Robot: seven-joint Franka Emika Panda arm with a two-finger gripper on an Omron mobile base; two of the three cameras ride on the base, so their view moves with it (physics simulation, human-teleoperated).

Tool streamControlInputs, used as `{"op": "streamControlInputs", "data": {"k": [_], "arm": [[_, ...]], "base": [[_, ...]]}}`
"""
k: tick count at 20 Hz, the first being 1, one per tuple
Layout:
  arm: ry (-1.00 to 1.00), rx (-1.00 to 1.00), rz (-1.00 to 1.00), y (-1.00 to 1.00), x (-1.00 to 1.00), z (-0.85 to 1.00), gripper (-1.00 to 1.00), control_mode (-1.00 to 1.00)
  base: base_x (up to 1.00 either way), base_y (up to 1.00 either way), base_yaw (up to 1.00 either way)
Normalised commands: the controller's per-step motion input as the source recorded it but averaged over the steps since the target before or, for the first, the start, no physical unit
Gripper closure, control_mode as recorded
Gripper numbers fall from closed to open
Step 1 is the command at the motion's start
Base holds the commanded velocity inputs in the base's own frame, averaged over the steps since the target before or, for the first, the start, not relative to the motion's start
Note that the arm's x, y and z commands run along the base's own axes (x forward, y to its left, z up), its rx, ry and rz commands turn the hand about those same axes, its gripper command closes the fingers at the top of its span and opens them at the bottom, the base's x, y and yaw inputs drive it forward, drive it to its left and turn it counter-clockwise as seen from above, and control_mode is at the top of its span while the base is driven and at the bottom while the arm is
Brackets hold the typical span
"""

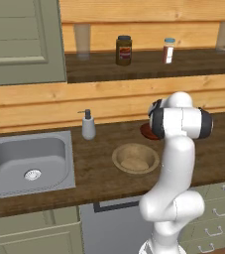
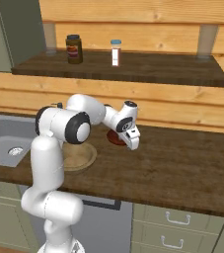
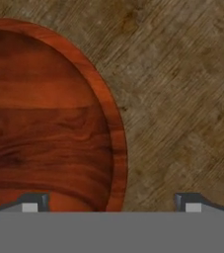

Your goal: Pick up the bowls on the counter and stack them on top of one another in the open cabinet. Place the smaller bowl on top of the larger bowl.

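The tool (image 3: 111,202) stands with its jaws spread wide and nothing between them, pointing straight down at the tabletop (image 3: 182,99). In the hand view one fingertip (image 3: 33,202) sits over the inside of the smaller bowl (image 3: 44,118), close to its rim, while the other fingertip hangs over bare wood, so the bowl's rim runs between the two. Whether the tips touch the bowl or the wood cannot be told. The smaller bowl is glossy reddish-brown and lies directly beneath the tool, offset toward one finger.

In the right base view the tool (image 2: 131,141) hangs just above that bowl (image 2: 114,139), which shows partly behind the wrist. From the left base view the arm's elbow covers most of the bowl, leaving a red sliver (image 1: 146,132) at its edge.

Next out from the tool, on the side toward the robot's base, the larger bowl (image 1: 135,158) sits upright on the tabletop, tan and shallow, near the smaller one but apart from it. Further off on the same side stand a soap dispenser (image 1: 88,125) and the steel sink (image 1: 27,163).

Above and behind the tool, the open cabinet (image 2: 148,66) holds a dark jar (image 2: 74,49) and a small white-labelled bottle (image 2: 115,52), well apart from both bowls.
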Motion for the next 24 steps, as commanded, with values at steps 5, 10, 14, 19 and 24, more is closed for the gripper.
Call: {"op": "streamControlInputs", "data": {"k": [5,10,14,19,24], "arm": [[0.00,0.00,0.00,0.00,0.04,-0.19,-1.00,-1.00],[0.00,0.00,0.00,0.00,0.01,-0.09,-1.00,-1.00],[0.00,0.00,0.00,0.00,0.00,0.00,-1.00,-1.00],[0.00,0.00,0.00,0.00,0.00,0.00,1.00,-1.00],[0.00,0.00,0.00,0.00,0.00,0.00,1.00,-1.00]], "base": [[0.00,0.00,0.00],[0.00,0.00,0.00],[0.00,0.00,0.00],[0.00,0.00,0.00],[0.00,0.00,0.00]]}}
